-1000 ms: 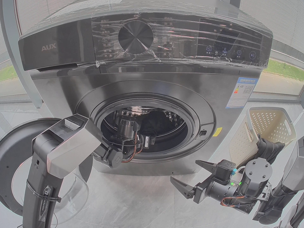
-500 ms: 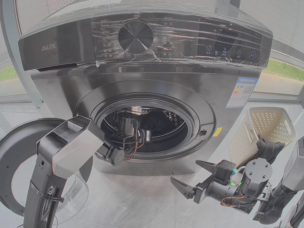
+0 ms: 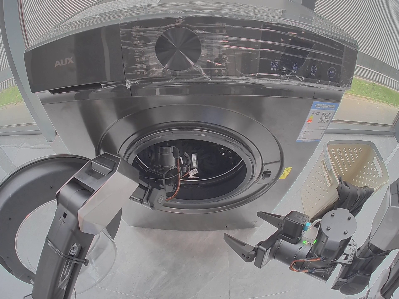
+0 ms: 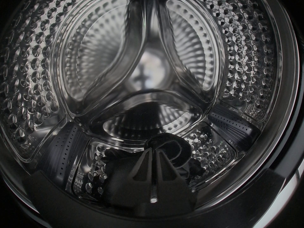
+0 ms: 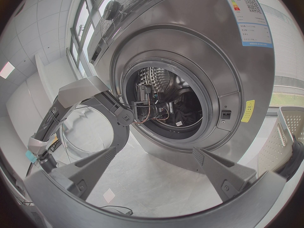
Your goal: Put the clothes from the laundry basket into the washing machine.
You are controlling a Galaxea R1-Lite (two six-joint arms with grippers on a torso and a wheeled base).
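My left gripper (image 4: 154, 151) is inside the drum (image 4: 142, 73) of the washing machine (image 3: 199, 104). Its fingers are pressed together on a dark garment (image 4: 177, 151) that bunches at their tips over the drum floor. The same garment (image 5: 186, 108) hangs dark inside the round opening in the right wrist view. My right gripper (image 3: 241, 225) hovers open over the floor in front of the machine, with nothing between its fingers (image 5: 95, 168). The beige laundry basket (image 3: 357, 162) leans beside the machine on the right, with dark clothes (image 3: 351, 196) draped over its lower rim.
The machine's round door (image 3: 25, 196) stands swung wide open on the left, behind my left arm. Bare grey floor (image 3: 174, 262) lies between the machine and my right gripper. Windows stand behind the machine.
My left arm has pushed higher and deeper into the drum. The dark garment in the drum now fills more of the opening. The right arm has kept still.
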